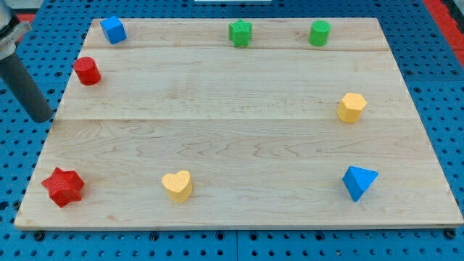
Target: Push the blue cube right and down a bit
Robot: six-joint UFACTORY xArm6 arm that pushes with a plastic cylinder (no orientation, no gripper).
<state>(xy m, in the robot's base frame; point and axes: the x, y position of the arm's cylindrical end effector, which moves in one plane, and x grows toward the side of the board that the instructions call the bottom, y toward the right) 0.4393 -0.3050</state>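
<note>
- The rod enters from the view's top-left corner, its upper part cut off by the frame edge; my tip [41, 117] sits just off the wooden board's [239, 138] left edge, over the blue pegboard [435, 80], touching no block; there is no gripper on this arm, so nothing opens, closes or grips.
- The blue cube [113, 30] stands near the board's top-left corner, above and to the right of my tip and well apart from it; the red cylinder [87, 70] lies between the two, nearer the tip.
- A green block [240, 33] with a ribbed or toothed outline, its exact shape hard to make out, and a green cylinder [319, 33] stand along the top edge.
- The yellow hexagonal block [351, 107] is near the right edge; the blue triangular block [359, 182] is below it.
- The red star [63, 186] is at bottom left; the yellow heart [177, 185] is to its right.
- No writing or label can be read anywhere; a red strip [446, 14] at the view's top right is cut off by the frame.
</note>
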